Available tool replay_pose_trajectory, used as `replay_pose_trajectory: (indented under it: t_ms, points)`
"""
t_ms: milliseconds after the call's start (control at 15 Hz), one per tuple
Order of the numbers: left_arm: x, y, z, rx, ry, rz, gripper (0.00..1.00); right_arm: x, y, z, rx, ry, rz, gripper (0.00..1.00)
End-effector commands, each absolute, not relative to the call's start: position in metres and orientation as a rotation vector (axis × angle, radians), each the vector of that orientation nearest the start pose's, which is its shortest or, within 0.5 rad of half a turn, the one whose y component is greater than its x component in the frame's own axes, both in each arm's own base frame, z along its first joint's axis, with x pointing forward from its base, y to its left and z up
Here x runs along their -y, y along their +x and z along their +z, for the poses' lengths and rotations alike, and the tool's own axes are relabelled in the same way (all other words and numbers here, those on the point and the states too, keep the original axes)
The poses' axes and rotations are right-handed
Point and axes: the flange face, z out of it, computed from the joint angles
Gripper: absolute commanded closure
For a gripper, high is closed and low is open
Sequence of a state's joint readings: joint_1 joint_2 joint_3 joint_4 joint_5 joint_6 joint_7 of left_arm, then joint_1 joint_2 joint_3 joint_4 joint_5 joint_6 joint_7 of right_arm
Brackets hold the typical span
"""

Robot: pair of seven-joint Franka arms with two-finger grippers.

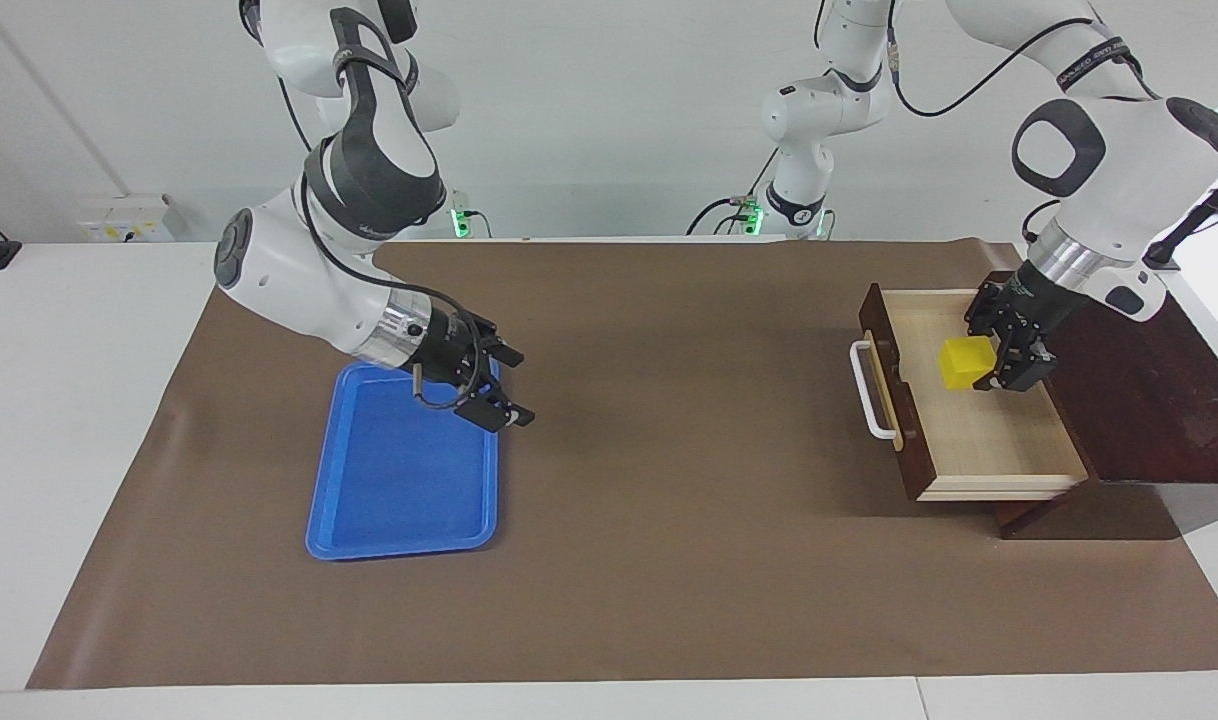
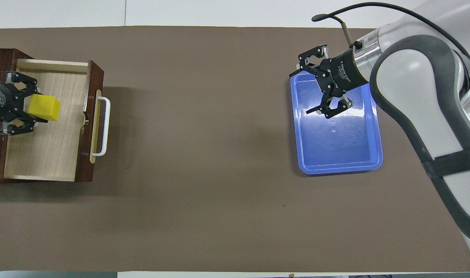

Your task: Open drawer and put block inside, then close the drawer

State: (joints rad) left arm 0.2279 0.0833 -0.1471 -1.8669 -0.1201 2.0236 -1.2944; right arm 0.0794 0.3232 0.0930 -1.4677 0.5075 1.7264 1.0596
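The drawer (image 1: 979, 445) stands pulled out of its dark wooden box (image 1: 1139, 390), its pale inside showing, white handle (image 1: 866, 392) toward the table's middle. My left gripper (image 1: 989, 352) is shut on the yellow block (image 1: 965, 362) and holds it low over the drawer's inside, near the box; I cannot tell whether the block touches the floor. In the overhead view the block (image 2: 46, 108) is in the left gripper (image 2: 30, 105) over the drawer (image 2: 46, 154). My right gripper (image 1: 509, 387) is open and empty over the blue tray's edge.
The flat blue tray (image 1: 399, 490) lies empty at the right arm's end of the brown mat (image 1: 669, 560); it also shows in the overhead view (image 2: 335, 154). The right gripper (image 2: 302, 92) hangs over the tray's corner farthest from the robots.
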Motion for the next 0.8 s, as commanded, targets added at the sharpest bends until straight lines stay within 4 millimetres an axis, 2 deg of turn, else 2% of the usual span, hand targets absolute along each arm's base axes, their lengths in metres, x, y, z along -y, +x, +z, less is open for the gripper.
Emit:
replay_pose_trajectory:
  t_ms: [0,67,133,200,267,400,533,600,667,733]
  points:
    - [-0.046,0.568,0.448,2.128,-2.480,-0.033,0.94,-0.123,0.619,0.520,-0.947,-2.665,0.405,0.00]
    - [-0.051,0.565,0.444,2.139,-2.471,-0.037,0.80,-0.114,0.612,0.527,-0.788,-2.757,0.376,0.00]
    - [-0.054,0.564,0.442,2.138,-2.469,-0.034,0.32,-0.102,0.607,0.532,-0.652,-2.826,0.357,0.00]
    - [-0.054,0.565,0.443,2.133,-2.473,-0.037,0.00,-0.089,0.604,0.537,-0.541,-2.876,0.335,0.00]
    - [-0.054,0.568,0.446,2.139,-2.467,-0.040,0.00,-0.078,0.600,0.544,-0.411,-2.931,0.314,0.00]
    - [-0.039,0.590,0.477,2.182,-2.438,-0.018,0.00,-0.056,0.593,0.559,-0.189,-3.015,0.257,0.00]
    - [0.018,0.618,0.511,2.202,-2.364,0.011,0.00,-0.034,0.580,0.578,-0.022,-3.065,0.199,0.00]
    - [0.062,0.617,0.510,2.114,-2.376,-0.021,0.00,-0.030,0.574,0.586,0.024,-3.072,0.190,0.00]
    - [0.103,0.607,0.502,2.013,-2.407,-0.057,0.00,-0.025,0.563,0.594,0.038,-3.078,0.196,0.00]
    - [0.132,0.590,0.484,1.942,-2.410,-0.073,0.00,-0.022,0.556,0.602,0.043,-3.092,0.186,0.00]
